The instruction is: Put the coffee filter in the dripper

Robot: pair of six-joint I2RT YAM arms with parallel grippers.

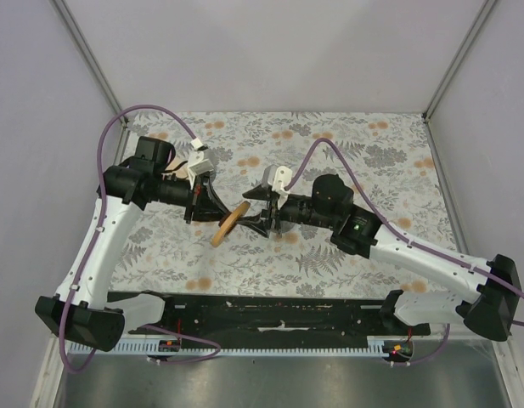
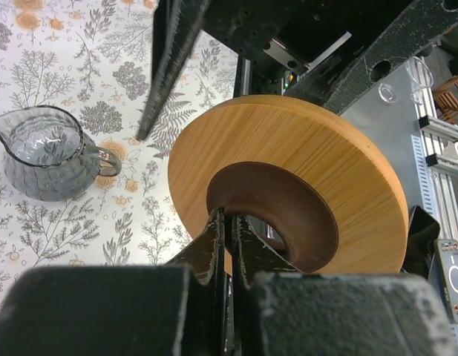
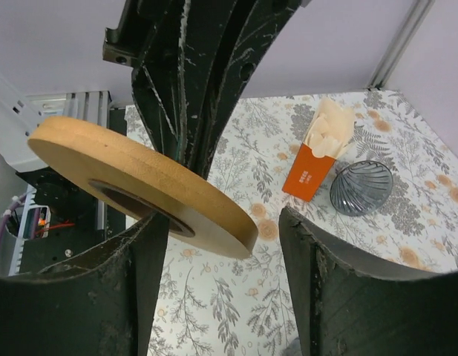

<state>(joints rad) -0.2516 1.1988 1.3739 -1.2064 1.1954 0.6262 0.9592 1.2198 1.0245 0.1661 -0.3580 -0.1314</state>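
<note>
Holding: your left gripper (image 2: 227, 222) is clamped on the wooden ring's (image 2: 288, 178) inner rim, aloft mid-table.
Receiving: your right gripper (image 3: 225, 230) gapes around the ring's edge, gripping nothing.
Dripper: the dripper (image 3: 361, 187) lies beside the orange packet (image 3: 306, 172), far left.
Filter: no loose coffee filter shows.
Advice: close squarely on the rim before your left lets go.
Room: the glass cup (image 2: 50, 152) sits well apart; the table (image 1: 397, 144) is open far right.

Robot lab booth — plain walls (image 1: 270, 51), aluminium posts (image 1: 454, 59).
</note>
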